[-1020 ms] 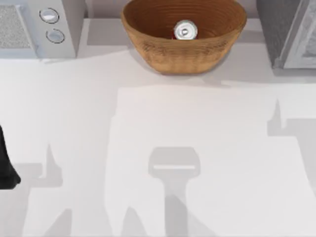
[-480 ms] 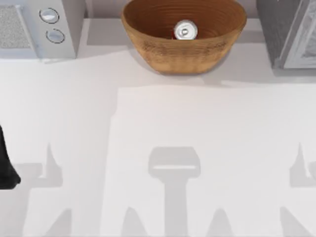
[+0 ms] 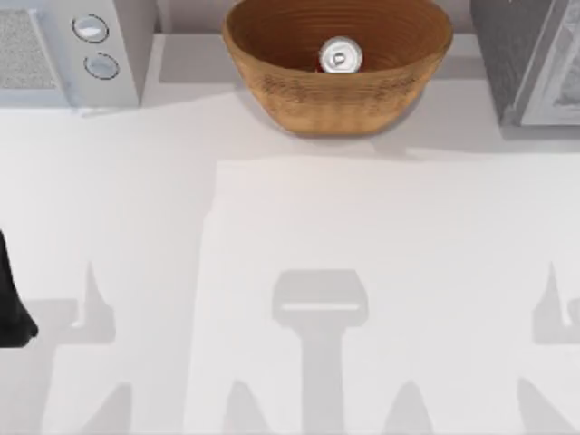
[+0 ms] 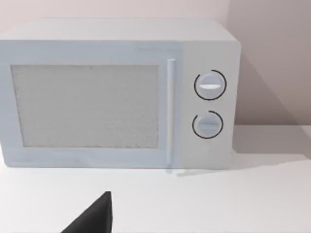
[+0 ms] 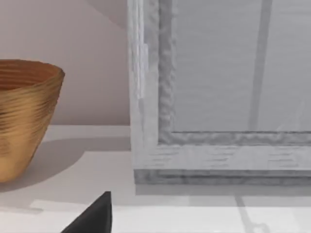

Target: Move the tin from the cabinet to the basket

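**Tin sits inside the wicker basket at the back of the table**

Starting at the left of the top view, I see my left arm (image 3: 13,304) as a dark shape parked at the table's left edge; I cannot tell from these views how its jaws stand. In the left wrist view a black wedge (image 4: 92,216) pokes in, probably part of that gripper, though I can't be sure.

At the back left stands the microwave (image 3: 68,50), a boxy pale-grey unit with a speckled, mesh-like door panel, a slim vertical handle and two flat round dials (image 3: 91,29) one above the other on its control strip.

Moving to the centre back, the basket (image 3: 337,95) is a wide oval bowl of brown woven wicker, its walls ribbed in tight coils that run around both the inside and the outside. The tin (image 3: 340,56) rests inside it, near the bottom of the bowl. It is small and round, with a shiny silver top and a ring-pull mark at its middle; a sliver of red shows at its lower edge.

The table (image 3: 299,227) is smooth, matte and white, crossed by soft grey shadows.

At the back right stands the cabinet (image 3: 530,59), grey with a rough, grainy surface and a paler framed door. In the right wrist view its frame has a mottled texture, and the basket's flared wicker side stands well apart from it. A black wedge (image 5: 92,216) shows there too; I cannot tell the state of my right gripper's jaws either.
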Controlling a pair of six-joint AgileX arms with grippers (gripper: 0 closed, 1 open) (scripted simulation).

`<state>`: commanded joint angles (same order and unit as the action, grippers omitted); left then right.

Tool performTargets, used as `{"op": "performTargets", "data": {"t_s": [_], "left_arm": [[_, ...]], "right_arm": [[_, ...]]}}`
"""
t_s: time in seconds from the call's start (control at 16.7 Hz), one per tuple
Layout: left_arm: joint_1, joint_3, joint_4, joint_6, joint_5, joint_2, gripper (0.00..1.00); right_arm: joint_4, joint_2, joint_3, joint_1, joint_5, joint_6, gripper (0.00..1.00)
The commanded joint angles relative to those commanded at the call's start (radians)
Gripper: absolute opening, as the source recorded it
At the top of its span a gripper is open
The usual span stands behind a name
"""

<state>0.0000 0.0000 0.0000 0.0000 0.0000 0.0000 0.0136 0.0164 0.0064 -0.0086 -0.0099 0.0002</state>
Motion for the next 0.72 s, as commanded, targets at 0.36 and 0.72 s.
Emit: {"op": "performTargets", "data": {"t_s": [0.36,0.72], "left_arm": [[0.0,0.0,0.0,0.0,0.0,0.0,1.0],[0.0,0.0,0.0,0.0,0.0,0.0,1.0]], "right_arm": [[0.266,0.29,0.087,-0.23,-0.223,0.003,1.0],[0.697,0.867,0.214,-0.591,-0.577,0.013,1.0]]}}
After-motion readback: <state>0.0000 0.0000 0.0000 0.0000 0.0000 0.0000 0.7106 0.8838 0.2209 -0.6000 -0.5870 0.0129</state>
